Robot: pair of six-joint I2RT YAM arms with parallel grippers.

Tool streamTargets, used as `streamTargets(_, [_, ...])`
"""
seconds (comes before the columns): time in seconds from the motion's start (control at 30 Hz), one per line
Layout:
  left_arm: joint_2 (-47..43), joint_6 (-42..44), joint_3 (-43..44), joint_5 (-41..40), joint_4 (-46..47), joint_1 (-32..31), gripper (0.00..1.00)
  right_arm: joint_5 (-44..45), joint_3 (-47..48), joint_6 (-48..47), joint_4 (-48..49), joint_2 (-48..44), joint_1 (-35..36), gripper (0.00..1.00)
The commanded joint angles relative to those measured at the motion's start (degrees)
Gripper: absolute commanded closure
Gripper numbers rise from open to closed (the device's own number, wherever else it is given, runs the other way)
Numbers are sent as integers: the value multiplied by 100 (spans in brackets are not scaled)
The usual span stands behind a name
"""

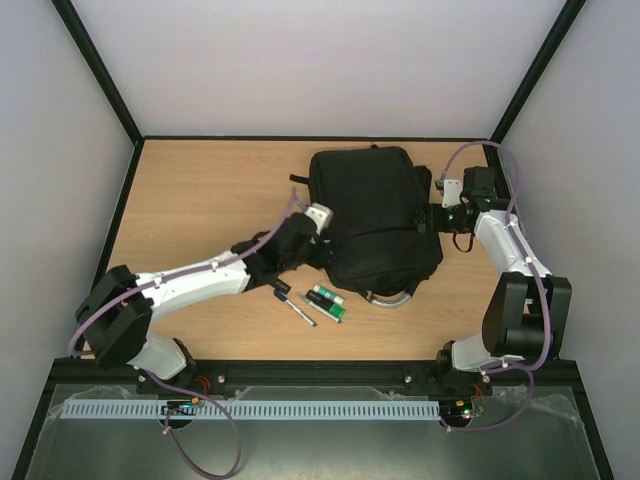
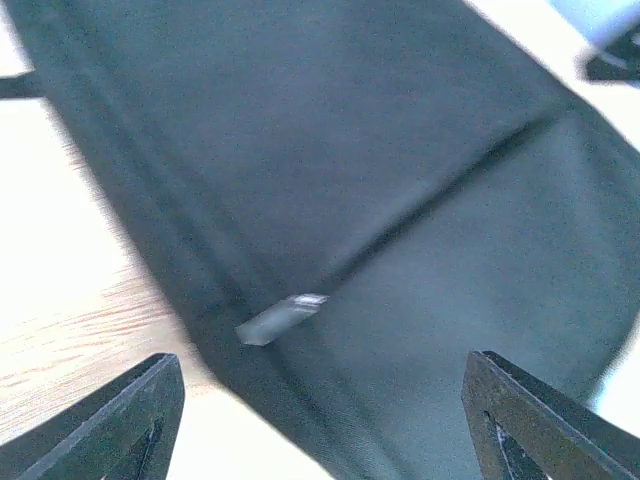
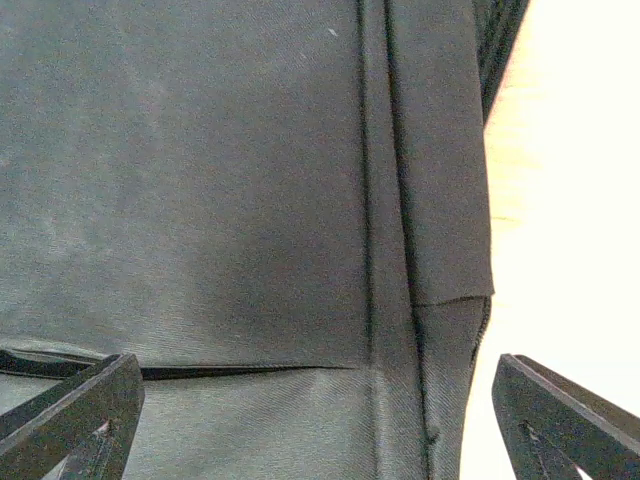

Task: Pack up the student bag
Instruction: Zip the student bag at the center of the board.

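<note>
Though flat, one student bag (image 1: 375, 215)

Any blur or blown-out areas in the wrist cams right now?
Left wrist: whole frame blurred, student bag smeared, table washed almost white. Right wrist: bag fabric and seams sharp, table strip at right overexposed. Top external: evenly lit, sharp, no glare.

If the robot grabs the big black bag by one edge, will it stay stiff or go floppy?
Probably floppy: the student bag is soft-looking fabric with creases, so it would likely sag. It probably won't roll, since it lies broad and flat on the table.
</note>
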Motion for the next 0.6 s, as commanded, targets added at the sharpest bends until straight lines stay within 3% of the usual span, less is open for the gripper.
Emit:
streamTargets(0.0, [373,-1274,-108,73,1,786,19,359,-182,-60,-36,196,1,5])
streamTargets(0.13, [946,-1611,-75,660,352,1135,18,190,-106,-89,-57,720,1,5])
streamTargets(0.33, [1609,-1804,-117,1578,1088,1129,23,-351,358,-108,-184,1535,41,8])
streamTargets(0.57, [1510,-1648,-380,1696,1397,738,29,-398,1321,1,-395,2492,435,13])
